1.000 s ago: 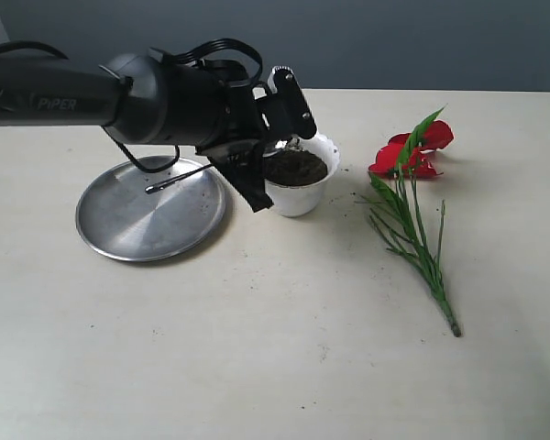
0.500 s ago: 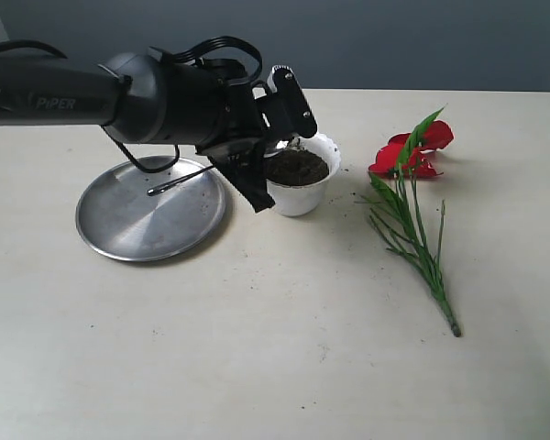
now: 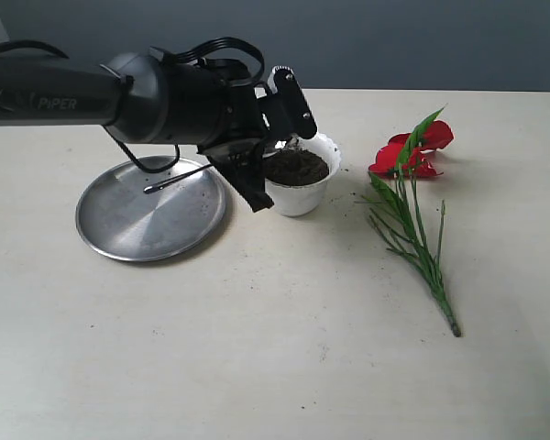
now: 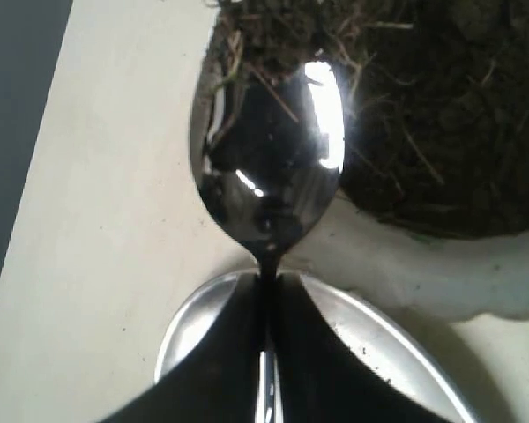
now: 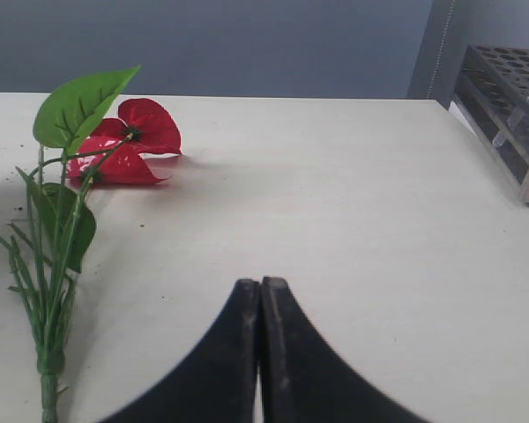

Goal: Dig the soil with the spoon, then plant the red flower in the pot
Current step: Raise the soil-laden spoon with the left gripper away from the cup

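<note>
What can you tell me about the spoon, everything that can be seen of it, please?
The spoon is slim, shiny silver metal, its polished bowl mirroring light. Its tip is pushed into the dark, fibrous soil just inside the rim of the white pot. The left gripper is shut on its neck, and its thin handle juts back above the steel plate.

This is looking like a laboratory. A grid-topped tube rack (image 5: 508, 106) is standing by a plain cream table (image 3: 257, 367), with a blue-grey wall (image 3: 394, 37) running behind.
</note>
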Tool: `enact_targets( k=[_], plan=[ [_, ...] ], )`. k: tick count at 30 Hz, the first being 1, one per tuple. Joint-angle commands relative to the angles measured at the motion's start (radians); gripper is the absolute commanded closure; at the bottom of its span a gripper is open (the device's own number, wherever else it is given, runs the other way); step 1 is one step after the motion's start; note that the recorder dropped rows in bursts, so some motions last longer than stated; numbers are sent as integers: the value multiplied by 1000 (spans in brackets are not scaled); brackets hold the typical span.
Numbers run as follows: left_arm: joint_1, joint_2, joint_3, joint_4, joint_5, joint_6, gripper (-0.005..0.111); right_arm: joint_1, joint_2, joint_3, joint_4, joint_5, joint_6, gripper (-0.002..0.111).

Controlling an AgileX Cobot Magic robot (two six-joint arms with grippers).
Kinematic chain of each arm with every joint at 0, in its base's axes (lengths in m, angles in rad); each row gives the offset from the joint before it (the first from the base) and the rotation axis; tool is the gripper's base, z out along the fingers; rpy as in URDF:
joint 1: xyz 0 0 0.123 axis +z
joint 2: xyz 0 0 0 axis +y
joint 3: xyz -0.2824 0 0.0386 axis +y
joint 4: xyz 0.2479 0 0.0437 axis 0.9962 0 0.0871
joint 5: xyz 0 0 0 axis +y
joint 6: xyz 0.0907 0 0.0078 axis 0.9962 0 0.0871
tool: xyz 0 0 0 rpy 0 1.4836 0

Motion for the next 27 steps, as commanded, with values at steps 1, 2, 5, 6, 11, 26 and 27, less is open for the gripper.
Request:
enact_targets(
  k=[1, 2, 5, 6, 11, 26, 27],
  plan=[
    [-1, -4, -37, 5, 64, -6, 106, -3, -3, 5, -4, -12, -1, 108],
    [-1, -5, -44, 8, 74, -6, 106, -3, -3, 5, -4, -12, -1, 108],
    [-1, -10, -66, 8, 96, -6, 106, -3, -3, 5, 0, -12, -1, 108],
    [-1, -12, -71, 8, 98, -6, 106, -3, -3, 5, 0, -12, -1, 108],
    [-1, -22, -75, 0, 103, -6, 106, -3, -3, 5, 0, -12, -1, 108],
    [-1, -25, -75, -92, 80, -8, 106, -3, -3, 5, -2, -12, -1, 108],
    [-1, -25, -75, -94, 78, -8, 106, -3, -3, 5, -2, -12, -1, 108]
  ],
)
